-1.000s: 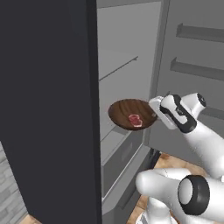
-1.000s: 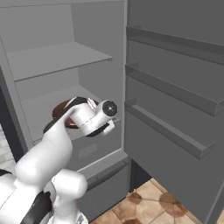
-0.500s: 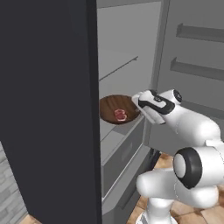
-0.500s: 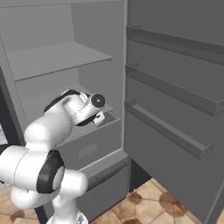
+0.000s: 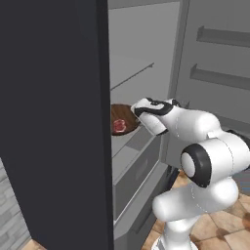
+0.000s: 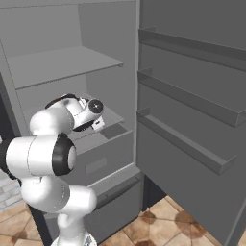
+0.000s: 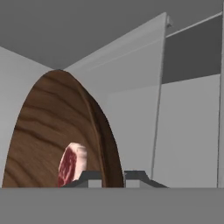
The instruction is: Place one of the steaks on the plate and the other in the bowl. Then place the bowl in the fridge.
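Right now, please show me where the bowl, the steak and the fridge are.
bowl (image 7: 39,127), hand view, on its wooden inside.
steak (image 5: 119,126), left base view, on its red middle.
fridge (image 5: 53,127), left base view, on its dark outer side.

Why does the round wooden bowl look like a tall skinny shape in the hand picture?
Hand view: the camera looks along the bowl edge-on and rolled, stretching it. Left base view: it looks round, steak inside, gripper shut on its rim.
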